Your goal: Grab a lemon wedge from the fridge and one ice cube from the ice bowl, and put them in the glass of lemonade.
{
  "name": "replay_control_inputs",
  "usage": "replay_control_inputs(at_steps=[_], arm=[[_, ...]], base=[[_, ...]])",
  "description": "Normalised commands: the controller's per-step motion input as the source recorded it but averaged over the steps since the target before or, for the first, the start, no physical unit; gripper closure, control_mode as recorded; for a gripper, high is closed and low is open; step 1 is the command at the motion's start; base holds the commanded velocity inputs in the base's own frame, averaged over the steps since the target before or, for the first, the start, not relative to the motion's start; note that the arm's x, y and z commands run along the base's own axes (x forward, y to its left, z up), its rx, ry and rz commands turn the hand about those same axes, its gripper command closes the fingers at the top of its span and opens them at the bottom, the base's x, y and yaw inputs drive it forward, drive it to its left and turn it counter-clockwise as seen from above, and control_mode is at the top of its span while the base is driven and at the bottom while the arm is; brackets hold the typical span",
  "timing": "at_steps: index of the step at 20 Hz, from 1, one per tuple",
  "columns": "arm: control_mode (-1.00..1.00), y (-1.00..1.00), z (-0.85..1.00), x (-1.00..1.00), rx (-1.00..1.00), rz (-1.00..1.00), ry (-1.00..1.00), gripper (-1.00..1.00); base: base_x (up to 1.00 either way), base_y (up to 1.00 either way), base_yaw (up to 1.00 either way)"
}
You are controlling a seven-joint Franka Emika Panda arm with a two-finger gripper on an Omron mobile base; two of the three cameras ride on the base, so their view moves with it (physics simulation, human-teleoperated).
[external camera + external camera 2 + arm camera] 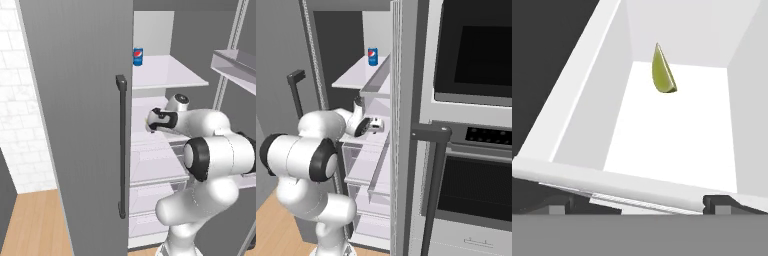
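Both dark fingertips (556,206) sat spread wide at the bottom corners of the hand view, gripping nothing. Upper middle, the lemon wedge (663,73) stood on the white fridge shelf (677,145), well apart from them. Probably light, soft and slippery, so I'd pinch its flat sides gently, though its lean was hard to tell. The gripper (152,120) was inside the fridge (80,110).

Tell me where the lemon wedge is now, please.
In the hand view the lemon wedge lies on a white shelf inside the fridge, near the back wall, ahead of the open gripper.
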Motion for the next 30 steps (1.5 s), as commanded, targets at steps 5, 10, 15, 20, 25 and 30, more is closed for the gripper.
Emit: replay_control_inputs(at_steps=[5,10,15,20,25,30], arm=[[-1.0,-0.09,-0.17,0.36,0.0,0.02,-0.03,-1.0],[-1.0,0.0,-0.16,0.44,-0.01,0.01,-0.02,-1.0],[-1.0,0.0,-0.15,0.5,-0.03,0.0,-0.03,-1.0],[-1.0,0.0,-0.12,0.42,-0.01,0.0,-0.03,-1.0],[-1.0,0.0,-0.07,0.4,0.0,0.0,0.0,-1.0],[-1.0,0.0,-0.12,0.42,0.0,0.01,0.0,-1.0]], base=[[0.0,0.0,0.0],[0.0,0.0,0.0],[0.0,0.0,0.0],[0.0,0.0,0.0],[0.0,0.0,0.0],[0.0,0.0,0.0]])
